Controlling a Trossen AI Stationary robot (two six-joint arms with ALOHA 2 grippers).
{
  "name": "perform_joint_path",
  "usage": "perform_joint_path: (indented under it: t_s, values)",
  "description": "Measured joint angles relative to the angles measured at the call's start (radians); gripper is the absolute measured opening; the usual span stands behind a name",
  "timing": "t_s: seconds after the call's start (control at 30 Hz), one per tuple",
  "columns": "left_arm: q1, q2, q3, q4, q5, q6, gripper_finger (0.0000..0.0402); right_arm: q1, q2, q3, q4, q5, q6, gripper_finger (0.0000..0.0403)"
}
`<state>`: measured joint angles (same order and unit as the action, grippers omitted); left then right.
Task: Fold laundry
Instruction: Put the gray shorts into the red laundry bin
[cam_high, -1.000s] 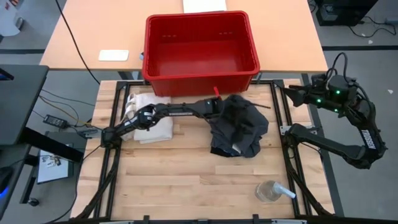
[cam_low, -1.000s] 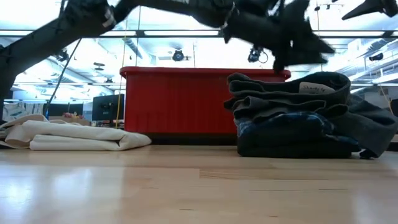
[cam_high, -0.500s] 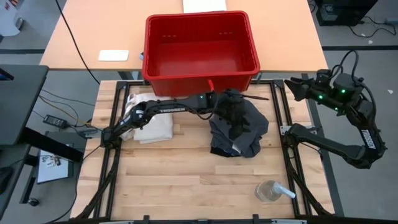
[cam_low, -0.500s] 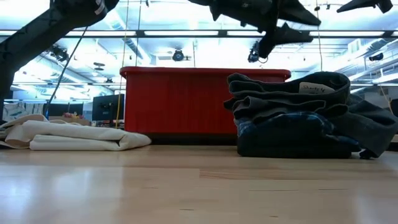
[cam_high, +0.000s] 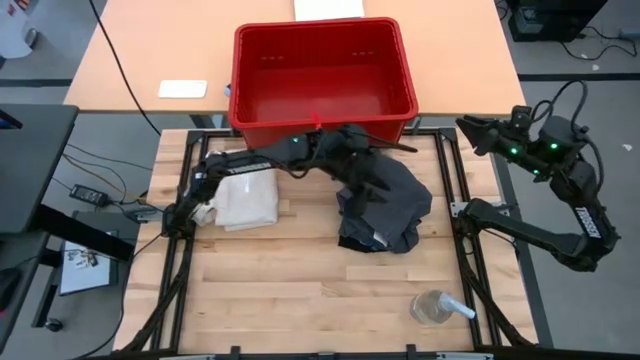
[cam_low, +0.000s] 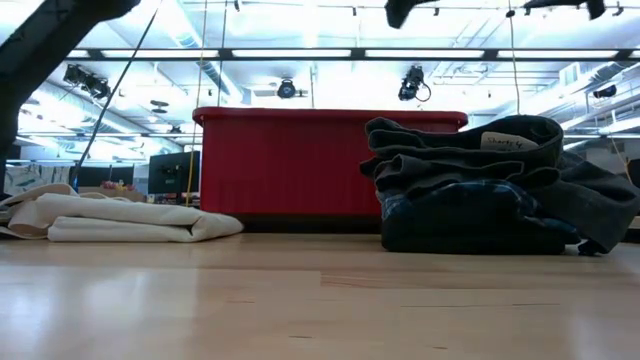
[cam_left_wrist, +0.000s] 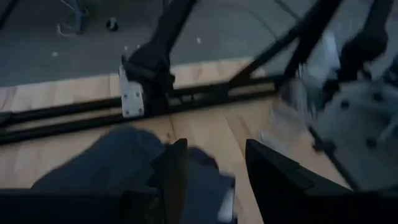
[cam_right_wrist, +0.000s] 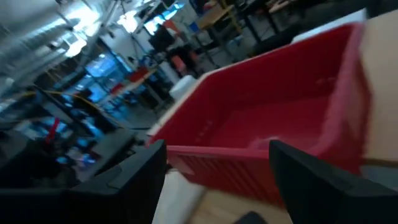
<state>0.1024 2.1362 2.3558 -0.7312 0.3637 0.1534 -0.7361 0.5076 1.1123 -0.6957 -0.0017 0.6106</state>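
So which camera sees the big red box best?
The high view: it looks straight down into the red box, showing the whole rim and floor. The low view shows only one side wall; the right wrist view shows it tilted and blurry; the left wrist view misses it.

Bright overhead lighting; blurred, smeared wrist views
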Motion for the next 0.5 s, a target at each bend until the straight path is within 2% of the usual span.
perform_joint_path:
  t_s: [0.1,0.2,0.3,0.4,0.5]
  values:
    - [-0.005,-0.037,0.000,-0.076,-0.002,0.044,0.0154,0.001,0.000,-0.066,0.088,-0.031,0.072,0.0288]
    - [-0.026,-0.072,0.000,-0.108,-0.002,0.066,0.0146,0.007,0.001,-0.138,0.204,-0.092,0.139,0.0288]
    - [-0.060,-0.094,-0.010,-0.123,-0.002,0.090,0.0144,0.025,0.000,-0.196,0.344,-0.111,0.210,0.0288]
    - [-0.094,-0.119,-0.068,-0.139,-0.021,0.112,0.0143,0.046,0.004,-0.246,0.500,-0.095,0.272,0.0288]
    - [-0.125,-0.158,-0.188,-0.118,-0.029,0.112,0.0143,0.067,0.007,-0.281,0.626,-0.074,0.330,0.0288]
